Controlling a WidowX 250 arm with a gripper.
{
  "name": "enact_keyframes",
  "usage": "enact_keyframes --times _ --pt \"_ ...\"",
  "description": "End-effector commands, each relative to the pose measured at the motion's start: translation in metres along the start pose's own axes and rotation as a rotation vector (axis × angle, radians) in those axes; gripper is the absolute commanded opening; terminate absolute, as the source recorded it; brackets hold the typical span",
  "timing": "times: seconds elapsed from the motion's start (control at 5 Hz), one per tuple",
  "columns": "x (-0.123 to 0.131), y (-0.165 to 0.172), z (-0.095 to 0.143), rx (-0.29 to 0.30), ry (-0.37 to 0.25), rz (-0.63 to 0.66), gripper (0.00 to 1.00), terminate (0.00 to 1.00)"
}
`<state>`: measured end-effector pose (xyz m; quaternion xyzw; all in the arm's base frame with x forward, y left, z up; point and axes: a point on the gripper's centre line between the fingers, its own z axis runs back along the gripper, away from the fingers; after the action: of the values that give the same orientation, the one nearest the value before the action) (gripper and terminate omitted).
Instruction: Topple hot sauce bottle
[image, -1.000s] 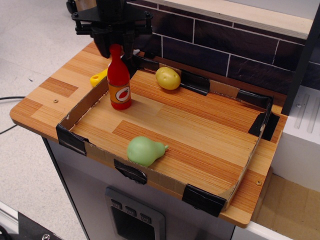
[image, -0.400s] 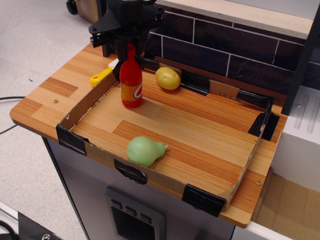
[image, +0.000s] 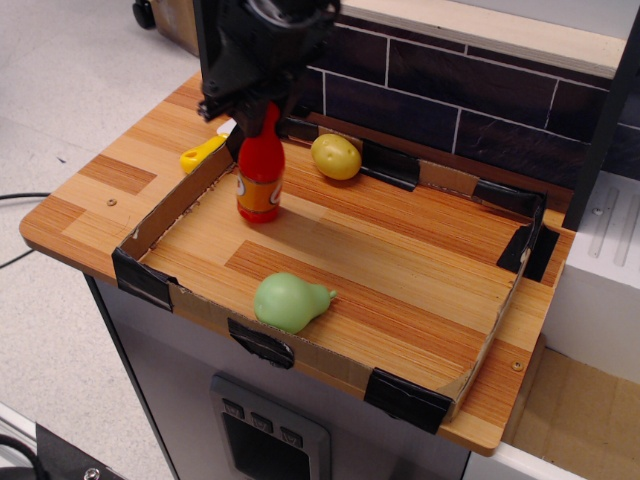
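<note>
The hot sauce bottle (image: 260, 175) is red with an orange label. It stands in the far left corner of the cardboard tray (image: 165, 215), its base on the tray floor and its top leaning slightly right. My black gripper (image: 266, 108) comes down from above and is closed around the bottle's cap and neck, hiding the cap. The label has turned right, so its oval shows only partly.
A yellow round fruit (image: 336, 156) lies by the tray's back wall, right of the bottle. A green pear (image: 288, 301) lies near the front wall. A yellow object (image: 200, 155) sits outside the tray on the left. A dark tiled wall (image: 450, 110) rises behind.
My gripper has moved right and twisted with the bottle's top in it. The bottle has shifted right along the tray, rotated its label rightward and now leans slightly.
</note>
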<state>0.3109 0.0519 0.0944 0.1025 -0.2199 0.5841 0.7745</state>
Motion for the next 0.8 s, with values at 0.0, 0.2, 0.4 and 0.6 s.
enact_keyframes --times 0.0,0.2,0.4,0.6 --pt "-0.03 -0.004 -0.008 -0.034 -0.088 0.039 0.0 0.0" --pt "-0.049 -0.006 -0.02 0.001 -0.022 0.059 0.0 0.0" --pt "-0.073 -0.01 -0.031 0.008 0.069 0.103 0.0 0.0" --pt "-0.08 -0.013 -0.037 -0.033 0.14 0.157 0.0 0.0"
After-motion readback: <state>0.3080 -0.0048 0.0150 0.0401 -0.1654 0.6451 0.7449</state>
